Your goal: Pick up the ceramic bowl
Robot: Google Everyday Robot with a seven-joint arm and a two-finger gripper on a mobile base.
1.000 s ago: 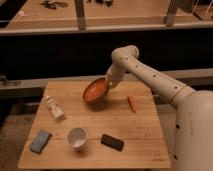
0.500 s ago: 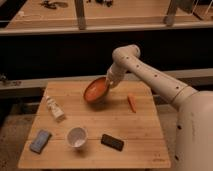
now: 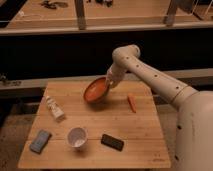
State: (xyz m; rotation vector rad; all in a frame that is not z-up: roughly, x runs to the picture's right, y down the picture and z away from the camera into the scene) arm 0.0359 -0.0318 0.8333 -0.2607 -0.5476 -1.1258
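The ceramic bowl (image 3: 95, 90) is orange-red with a darker rim. It hangs tilted above the far middle of the wooden table (image 3: 125, 130), its open side facing the camera. My gripper (image 3: 108, 82) is at the bowl's right rim, at the end of the white arm (image 3: 150, 75) that reaches in from the right. It is shut on the rim and holds the bowl off the table.
On the table lie a carrot (image 3: 131, 102) to the right of the bowl, a small bottle (image 3: 54, 107) at the left, a white cup (image 3: 77, 136), a black phone-like object (image 3: 112, 142) and a blue-grey sponge (image 3: 40, 141) along the front. A dark counter runs behind.
The bowl and gripper have stayed in nearly the same place, the bowl still tilted and held up.
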